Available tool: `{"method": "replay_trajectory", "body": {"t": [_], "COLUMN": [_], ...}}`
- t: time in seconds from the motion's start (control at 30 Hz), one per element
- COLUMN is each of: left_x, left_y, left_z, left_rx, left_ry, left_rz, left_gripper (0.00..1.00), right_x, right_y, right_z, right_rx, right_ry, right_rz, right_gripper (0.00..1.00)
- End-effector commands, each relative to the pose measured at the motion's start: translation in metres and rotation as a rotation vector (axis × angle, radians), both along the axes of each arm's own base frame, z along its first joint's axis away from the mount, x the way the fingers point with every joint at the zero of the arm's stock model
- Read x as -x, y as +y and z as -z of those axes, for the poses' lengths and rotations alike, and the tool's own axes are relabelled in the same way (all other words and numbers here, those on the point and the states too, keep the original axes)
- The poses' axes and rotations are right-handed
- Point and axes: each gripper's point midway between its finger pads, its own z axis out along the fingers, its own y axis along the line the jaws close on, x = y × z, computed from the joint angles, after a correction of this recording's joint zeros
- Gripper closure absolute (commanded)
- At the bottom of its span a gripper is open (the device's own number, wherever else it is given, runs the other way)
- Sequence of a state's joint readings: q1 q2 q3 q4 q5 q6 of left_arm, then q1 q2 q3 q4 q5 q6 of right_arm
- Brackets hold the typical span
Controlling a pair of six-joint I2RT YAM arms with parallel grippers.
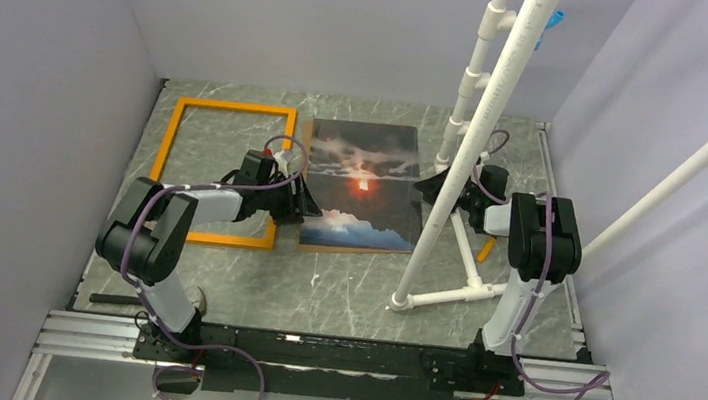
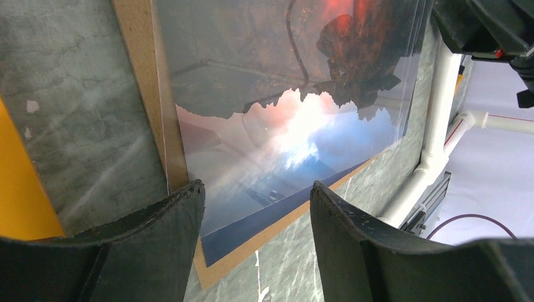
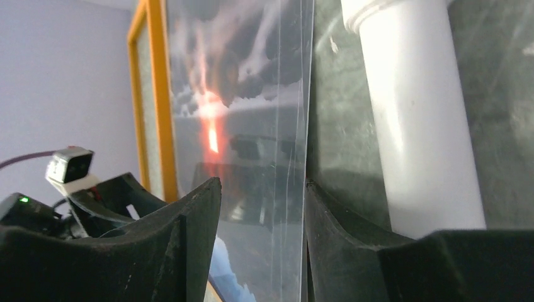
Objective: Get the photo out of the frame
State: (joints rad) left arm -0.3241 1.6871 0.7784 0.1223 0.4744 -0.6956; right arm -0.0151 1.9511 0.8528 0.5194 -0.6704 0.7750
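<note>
Beside the photo (image 1: 362,186), at its left edge, the left claw (image 1: 299,204) gapes wide and empty. At its right edge the right claw (image 1: 427,183) straddles a clear sheet (image 3: 296,94), pinching nothing. The photo lies on the surface (image 1: 340,289), right of the empty frame (image 1: 235,106). Best lift both claws straight up, dragging nothing.

White pipe stand (image 1: 473,153) blocks room beside the photo (image 1: 364,166).

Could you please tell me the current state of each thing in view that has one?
frame: empty, lying flat on the table.
photo: out of the frame, flat on a brown backing board beside it.
left gripper: open, at the photo's left edge.
right gripper: open, at the photo's right edge.
</note>
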Motion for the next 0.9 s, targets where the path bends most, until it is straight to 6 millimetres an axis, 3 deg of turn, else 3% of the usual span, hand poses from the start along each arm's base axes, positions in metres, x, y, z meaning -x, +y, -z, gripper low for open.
{"method": "replay_trajectory", "body": {"t": [0.0, 0.3, 0.5, 0.87], "left_x": [0.015, 0.017, 0.017, 0.01], "left_y": [0.014, 0.014, 0.016, 0.016], "left_z": [0.03, 0.021, 0.013, -0.022], "left_rx": [-0.081, -0.074, -0.076, -0.077], "left_ry": [0.067, 0.055, 0.036, -0.033], "left_rz": [-0.018, -0.018, -0.021, -0.011], "left_gripper": [0.33, 0.33, 0.31, 0.27], "right_x": [-0.023, -0.036, -0.032, -0.029], "right_y": [0.003, 0.006, 0.01, 0.019], "right_z": [-0.014, -0.032, -0.045, -0.042], "right_rx": [-0.098, -0.148, -0.164, -0.203], "right_ry": [-0.084, -0.146, -0.169, -0.16], "right_rz": [0.02, 0.015, -0.003, -0.049], "right_gripper": [0.47, 0.49, 0.5, 0.52]}}
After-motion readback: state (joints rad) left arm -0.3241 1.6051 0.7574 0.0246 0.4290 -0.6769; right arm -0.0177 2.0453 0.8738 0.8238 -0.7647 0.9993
